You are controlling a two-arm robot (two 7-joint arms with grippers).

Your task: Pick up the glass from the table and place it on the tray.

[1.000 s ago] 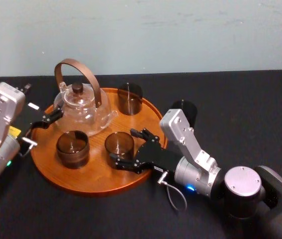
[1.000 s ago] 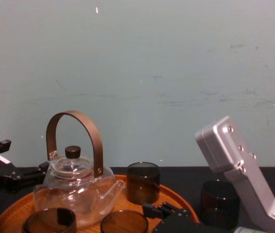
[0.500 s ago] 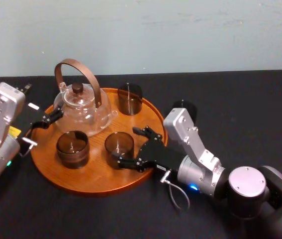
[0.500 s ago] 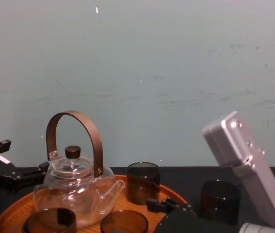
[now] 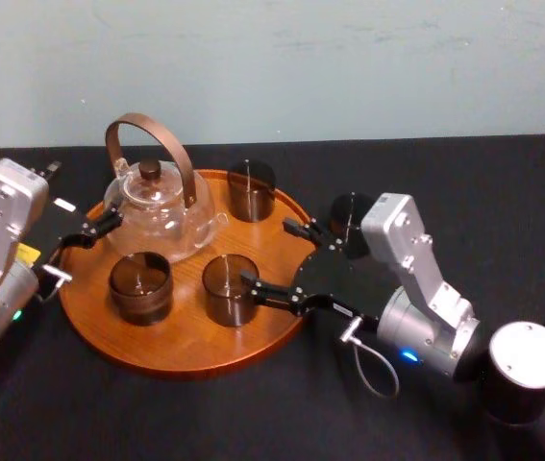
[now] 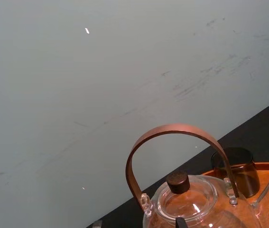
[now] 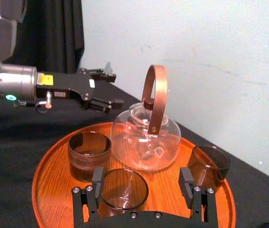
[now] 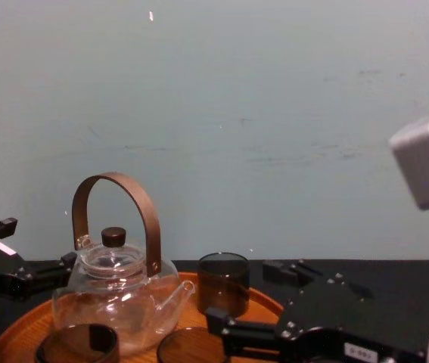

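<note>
Head view showed the right gripper (image 5: 269,253) spread wide by the amber glass (image 5: 230,286) on the tray (image 5: 157,351). Withdrawing straight would avoid nudging it. The left gripper (image 5: 89,232) sat open beside the teapot (image 5: 161,206).

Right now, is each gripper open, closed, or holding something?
Left gripper: open, empty, beside the teapot.
Right gripper: open, empty, by a glass on the tray.

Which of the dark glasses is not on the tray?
The glass standing on the black table just right of the tray, behind the open right gripper. The other three glasses stand on the tray.
</note>
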